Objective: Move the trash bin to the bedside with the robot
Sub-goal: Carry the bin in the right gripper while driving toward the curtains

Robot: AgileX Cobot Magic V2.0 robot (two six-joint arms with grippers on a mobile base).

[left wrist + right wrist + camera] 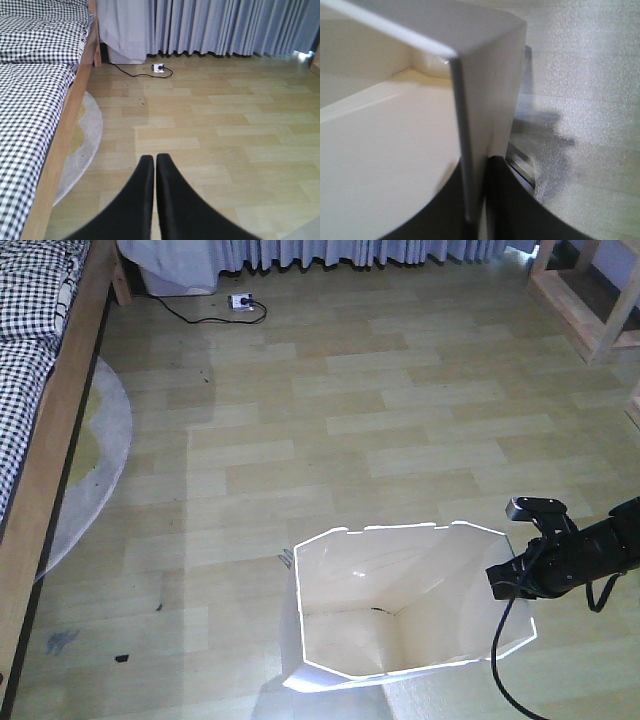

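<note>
The white trash bin point(400, 590) stands on the wooden floor at the front, cream inside, well right of the bed. My right gripper point(512, 578) is shut on the bin's right rim; in the right wrist view the thin wall point(470, 150) runs between its black fingers point(510, 200). The bed point(40, 390) with its light wooden frame and checked bedding runs along the left edge; it also shows in the left wrist view point(40, 75). My left gripper point(151, 159) is shut and empty above the bare floor.
A grey round rug point(100, 450) lies beside the bed. A power strip and black cable point(240, 303) lie near the curtains point(225, 25) at the back. A wooden desk frame point(590, 300) stands at the back right.
</note>
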